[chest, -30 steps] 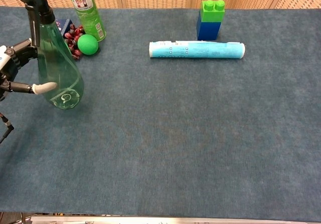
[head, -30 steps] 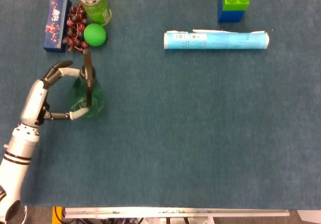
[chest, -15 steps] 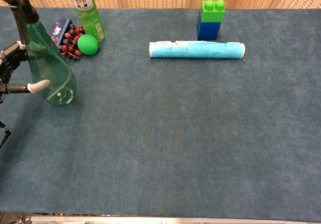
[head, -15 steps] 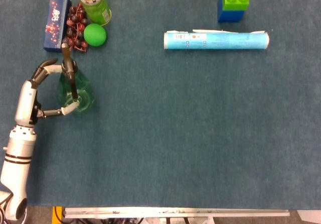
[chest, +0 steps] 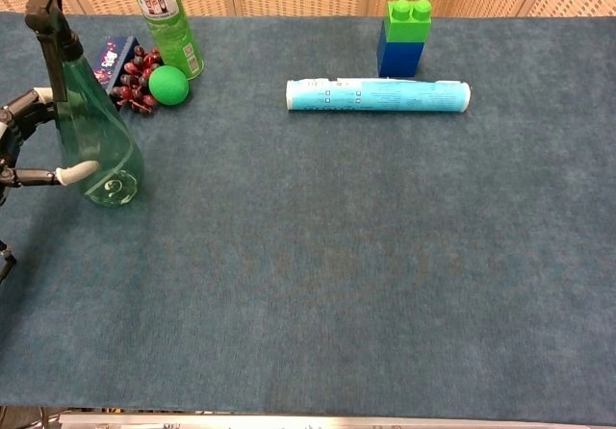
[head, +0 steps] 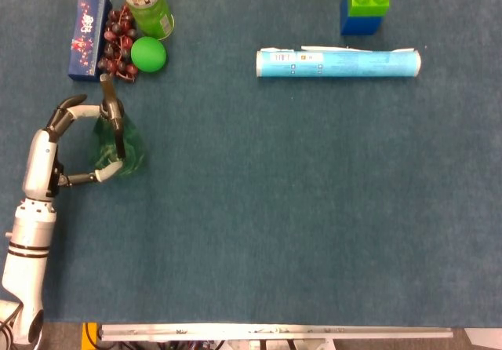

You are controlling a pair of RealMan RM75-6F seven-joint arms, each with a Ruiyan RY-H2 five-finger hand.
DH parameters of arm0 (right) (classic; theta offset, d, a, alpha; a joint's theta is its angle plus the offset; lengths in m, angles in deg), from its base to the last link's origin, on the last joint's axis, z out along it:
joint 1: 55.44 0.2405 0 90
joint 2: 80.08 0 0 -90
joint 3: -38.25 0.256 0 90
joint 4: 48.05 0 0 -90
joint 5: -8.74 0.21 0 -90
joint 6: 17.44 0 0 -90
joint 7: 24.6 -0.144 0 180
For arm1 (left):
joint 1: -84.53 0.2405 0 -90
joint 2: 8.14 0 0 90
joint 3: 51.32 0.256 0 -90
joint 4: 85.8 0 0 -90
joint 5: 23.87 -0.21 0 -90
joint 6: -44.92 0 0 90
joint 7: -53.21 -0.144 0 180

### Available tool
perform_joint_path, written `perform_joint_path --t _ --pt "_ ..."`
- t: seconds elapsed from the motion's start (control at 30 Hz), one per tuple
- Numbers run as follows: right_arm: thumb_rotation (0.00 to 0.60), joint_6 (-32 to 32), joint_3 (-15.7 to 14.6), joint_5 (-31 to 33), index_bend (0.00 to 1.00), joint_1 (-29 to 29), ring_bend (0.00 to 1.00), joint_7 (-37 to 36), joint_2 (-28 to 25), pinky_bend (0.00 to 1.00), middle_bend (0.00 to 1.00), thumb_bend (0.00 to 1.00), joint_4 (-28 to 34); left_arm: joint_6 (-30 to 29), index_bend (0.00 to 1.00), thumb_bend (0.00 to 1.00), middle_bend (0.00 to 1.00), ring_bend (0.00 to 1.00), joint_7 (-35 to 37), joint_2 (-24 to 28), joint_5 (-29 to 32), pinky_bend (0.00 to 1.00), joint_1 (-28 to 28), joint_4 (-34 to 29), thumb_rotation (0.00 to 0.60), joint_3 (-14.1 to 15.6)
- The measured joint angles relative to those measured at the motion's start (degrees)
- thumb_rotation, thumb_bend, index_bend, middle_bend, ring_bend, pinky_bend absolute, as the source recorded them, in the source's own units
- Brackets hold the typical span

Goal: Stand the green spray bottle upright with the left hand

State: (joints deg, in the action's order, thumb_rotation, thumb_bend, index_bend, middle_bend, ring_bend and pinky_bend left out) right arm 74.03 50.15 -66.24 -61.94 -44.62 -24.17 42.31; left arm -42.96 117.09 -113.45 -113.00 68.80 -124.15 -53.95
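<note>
The green spray bottle stands upright on the tabletop, just in front of the green ball (black trigger head on top). The left hand curls around its body, fingertips seemingly touching it, though firmness of grip is unclear.
</note>
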Motion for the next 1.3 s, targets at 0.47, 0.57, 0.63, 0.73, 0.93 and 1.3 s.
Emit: perform_joint_path --t 0.47,0.57,0.63,0.73,0.93,1.3 --pt "0.600 0.10 -0.03 -0.06 0.48 -0.01 0.26 0.14 0.02 0.36 0.34 0.10 0.14 1.12 0.43 0.08 0.35 0.14 1.18 -0.84 0.72 0.19 0.34 2.10 0.600 -0.10" --pt "0.600 0.26 -0.04 -0.11 0.48 -0.09 0.26 0.02 0.03 0.36 0.34 0.10 0.08 1.11 0.38 0.07 0.32 0.14 1.21 -0.86 0.71 0.19 0.37 2.08 0.600 -0.08" --pt "0.600 0.33 -0.04 -0.14 0.48 -0.14 0.26 -0.07 0.02 0.36 0.34 0.10 0.07 1.23 0.35 0.07 0.30 0.13 1.20 -0.84 0.70 0.19 0.35 2.04 0.600 -0.06" --pt "0.600 0.38 -0.05 -0.19 0.48 -0.17 0.25 -0.15 0.01 0.36 0.34 0.10 0.05 1.42 0.32 0.07 0.27 0.13 1.29 -0.77 0.82 0.19 0.32 1.93 0.600 -0.14" --pt "0.600 0.40 -0.08 -0.25 0.48 -0.18 0.25 -0.15 0.00 0.36 0.34 0.10 0.05 1.70 0.29 0.07 0.22 0.12 1.59 -0.62 1.27 0.19 0.38 1.62 0.600 -0.51" --pt "0.600 0.72 -0.14 -0.52 0.48 -0.30 0.26 -0.29 0.03 0.36 0.34 0.10 0.05 1.21 0.28 0.08 0.16 0.12 1.84 0.00 1.28 0.18 0.60 0.84 0.600 -0.69"
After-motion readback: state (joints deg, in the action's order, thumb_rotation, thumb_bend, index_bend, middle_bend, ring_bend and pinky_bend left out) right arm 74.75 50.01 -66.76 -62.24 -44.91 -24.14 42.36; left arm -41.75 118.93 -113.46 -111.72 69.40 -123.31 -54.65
